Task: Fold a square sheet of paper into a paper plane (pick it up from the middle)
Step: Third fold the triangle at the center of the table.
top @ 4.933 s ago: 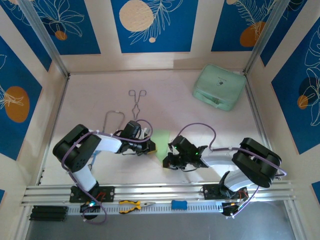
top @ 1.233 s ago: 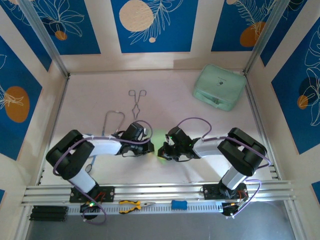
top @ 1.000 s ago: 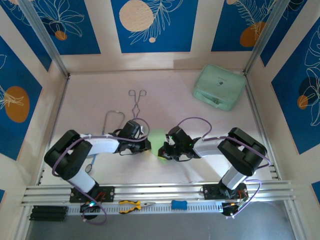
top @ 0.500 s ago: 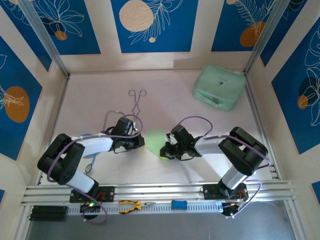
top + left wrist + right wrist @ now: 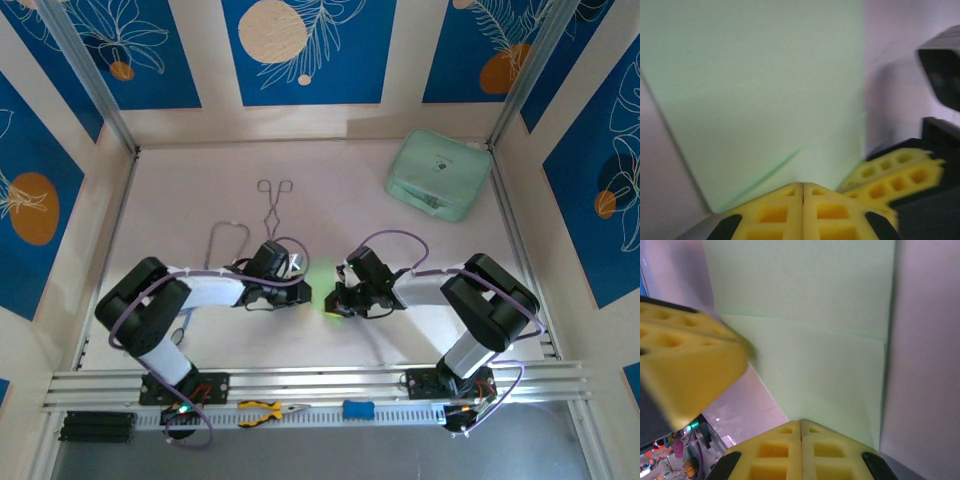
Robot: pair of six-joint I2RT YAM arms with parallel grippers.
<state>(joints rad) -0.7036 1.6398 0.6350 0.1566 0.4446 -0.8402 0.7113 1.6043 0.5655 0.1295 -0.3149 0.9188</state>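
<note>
At the middle of the pale surface (image 5: 200, 190), just ahead of the 2 arm bases, you are gripping the thin light-green sheet of paper (image 5: 321, 272) from both sides. Your left fingers (image 5: 802, 199) are pressing together on the sheet's near edge, beside a diagonal crease running up from them. Your right fingers (image 5: 801, 440) are likewise clamping the paper's edge, with a fold line crossing the sheet above them. The 2 pairs of yellow fingers are sitting just beside each other. From above, the paper is showing as a small green patch between the wrists. The bulky mint-green case (image 5: 438, 176) is lying well apart at the far right corner, and the metal tongs (image 5: 273, 204) are lying beyond the left arm.
</note>
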